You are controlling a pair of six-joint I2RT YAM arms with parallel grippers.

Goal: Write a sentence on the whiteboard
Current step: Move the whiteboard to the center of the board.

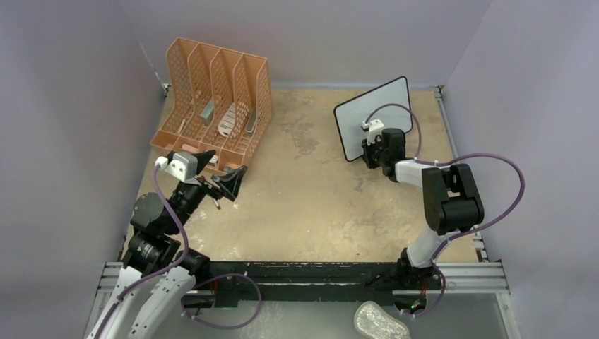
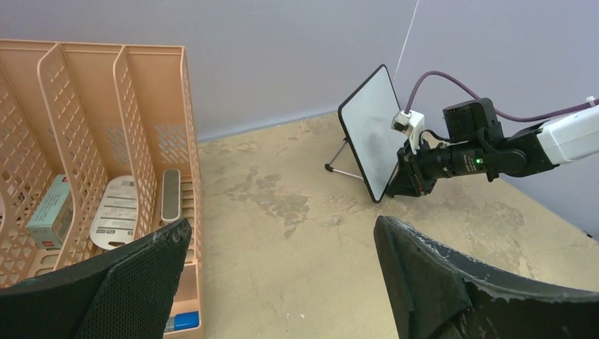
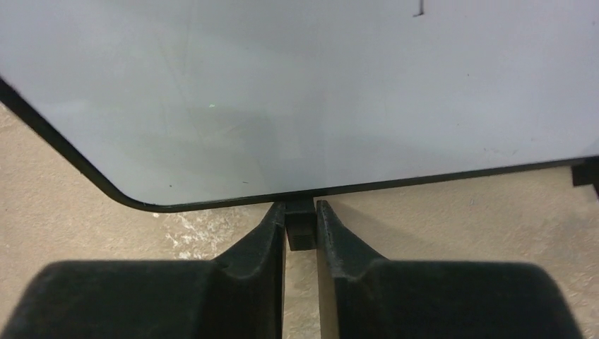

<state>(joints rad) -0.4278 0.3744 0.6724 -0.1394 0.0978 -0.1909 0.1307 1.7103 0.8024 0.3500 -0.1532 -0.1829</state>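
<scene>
Right gripper (image 3: pixel 301 210): we found it closed down to a narrow gap, pinching the small black foot (image 3: pixel 301 232) at the lower edge of the whiteboard (image 3: pixel 297 92). The board stood tilted back at the far right of the tabletop (image 1: pixel 318 205); we noted one short dark mark (image 3: pixel 419 8) on its face. Left gripper (image 2: pixel 282 226): spread wide, holding nothing, just beside the orange file organizer (image 2: pixel 92 106), well apart from the board

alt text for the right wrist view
The right gripper pinches a small black foot at the bottom edge of the whiteboard, which fills the upper frame and is blank but for a tiny dark mark at the top. Tan table lies beneath.
</scene>
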